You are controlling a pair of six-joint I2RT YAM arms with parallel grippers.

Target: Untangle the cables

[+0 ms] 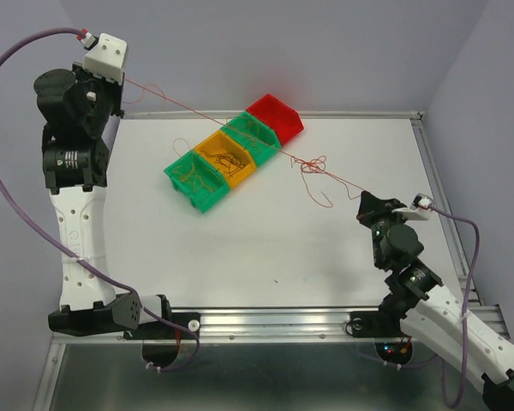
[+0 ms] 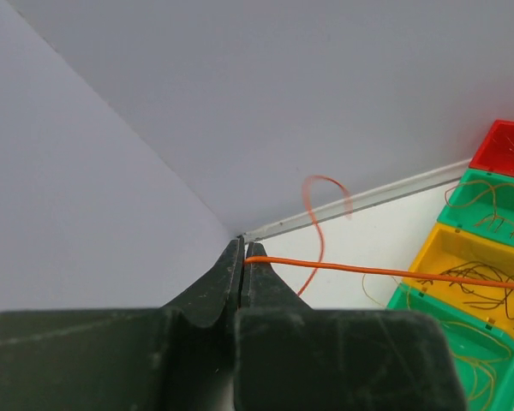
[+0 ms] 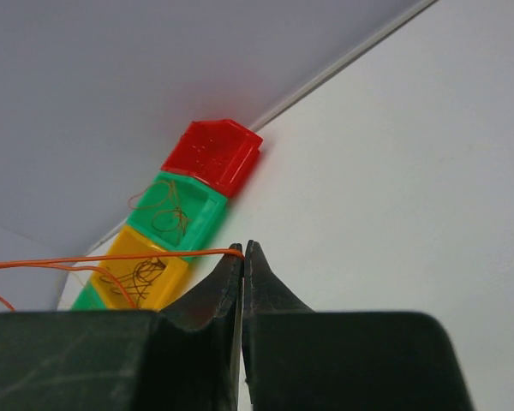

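Stretching taut above the counter, one orange cable runs between both claws; left claw clamped on one end, right claw on the other; a tangle knots it mid-span; more cables lie in the bins.

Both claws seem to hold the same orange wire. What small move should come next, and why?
Probably draw the right claw slightly farther from the left claw. Both are shut on one orange wire, stretched nearly straight between them, yet a clump of loops hangs on it near the right claw. A gentle pull may show whether the loops slip free.
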